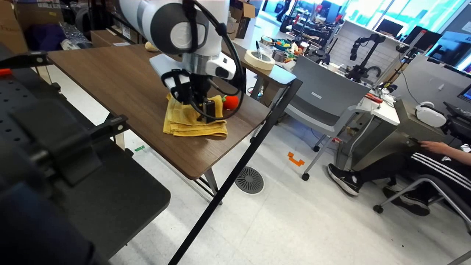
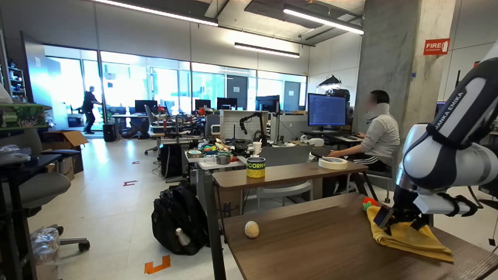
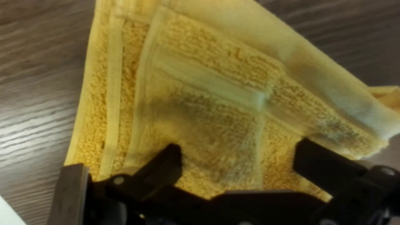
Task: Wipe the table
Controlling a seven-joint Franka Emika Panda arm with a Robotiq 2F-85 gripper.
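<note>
Wrist view: stood with fingers [image 3: 167, 167] wide apart over the folded yellow towel [image 3: 200, 87], with contact unclear and the worktop [image 3: 37, 62] below them. Presumably was at the gripping step, before wiping; next called for closing on the towel and sweeping it across.

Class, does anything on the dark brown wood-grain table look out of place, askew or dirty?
The folded yellow terry towel beneath the open black gripper has misaligned layers and dark patches, perhaps shadow. A round, green-capped red object, beside the towel, and a pale egg-shaped object, farther off, seem out of place for wiping.
</note>
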